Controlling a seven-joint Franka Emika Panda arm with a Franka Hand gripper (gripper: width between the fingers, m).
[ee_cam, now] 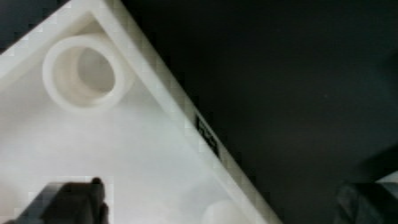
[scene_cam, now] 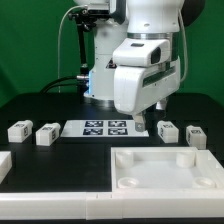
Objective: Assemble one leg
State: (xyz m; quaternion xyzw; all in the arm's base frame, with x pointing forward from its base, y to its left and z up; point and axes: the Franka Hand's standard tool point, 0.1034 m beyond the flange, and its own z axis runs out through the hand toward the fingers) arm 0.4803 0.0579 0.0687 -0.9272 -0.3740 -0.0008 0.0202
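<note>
Several small white legs with black-and-white markers stand on the black table: two at the exterior view's left [scene_cam: 18,130] [scene_cam: 46,134] and two at its right [scene_cam: 167,131] [scene_cam: 194,135]. My gripper [scene_cam: 142,120] hangs low behind the far edge of the large white panel [scene_cam: 165,170], between the marker board and the right-hand legs. In the wrist view the gripper [ee_cam: 228,202] is open and empty. Its dark fingers [ee_cam: 71,202] stand wide apart over the panel's edge [ee_cam: 125,150]. One round corner socket [ee_cam: 84,72] shows whole, and part of a second at the bottom edge. No leg shows in the wrist view.
The marker board [scene_cam: 107,127] lies flat on the table behind the panel. Another white part [scene_cam: 4,165] sits at the exterior view's left edge. The robot's base and cables stand at the back.
</note>
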